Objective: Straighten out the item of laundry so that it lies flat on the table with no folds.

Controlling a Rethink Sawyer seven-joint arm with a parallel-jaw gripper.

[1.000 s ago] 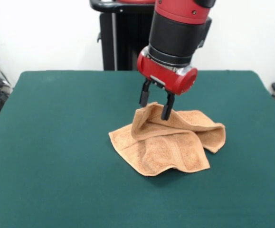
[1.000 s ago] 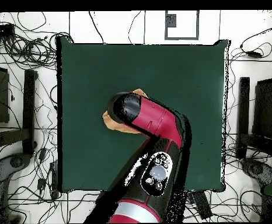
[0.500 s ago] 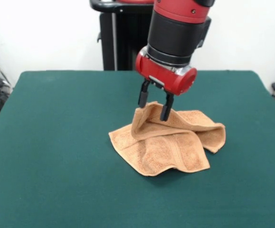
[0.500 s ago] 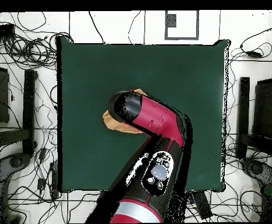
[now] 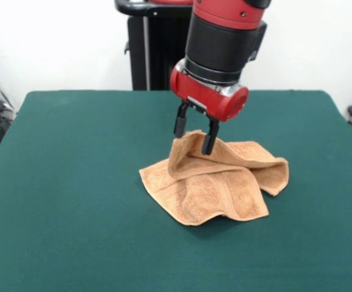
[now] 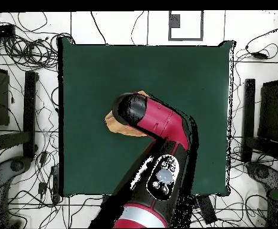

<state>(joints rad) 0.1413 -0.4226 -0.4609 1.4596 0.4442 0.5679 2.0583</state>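
Gripper (image 5: 193, 135) fingers straddle a raised ridge of the towel (image 5: 215, 182) in the front view, one dark finger on each side of the fold, and the cloth peaks up between them, but the gripper is open and not holding that fold.

Going from the biggest thing down: the table (image 5: 72, 182) fills most of the front view with its dark green top, its far edge running just below the white wall. In the overhead view the table (image 6: 189, 77) shows as a large green rectangle ringed by white floor, cables and stands.

Next is the arm (image 5: 221, 48), red and black, coming down from the top of the front view to a red wrist ring just above the fingers. From overhead the arm (image 6: 159, 128) reaches up from the bottom edge across the table and covers nearly all of the cloth. Behind it in the front view stands the black pedestal (image 5: 148, 55) at the table's far side.

The towel, orange-tan terry, lies near the table's middle, a little toward the right in the front view. It is crumpled, not flat: a lower layer spreads toward the camera with a woven band across it, and an upper fold drapes over to the right and doubles back at the right end. From overhead only a strip of the towel (image 6: 110, 122) shows past the arm's black end.
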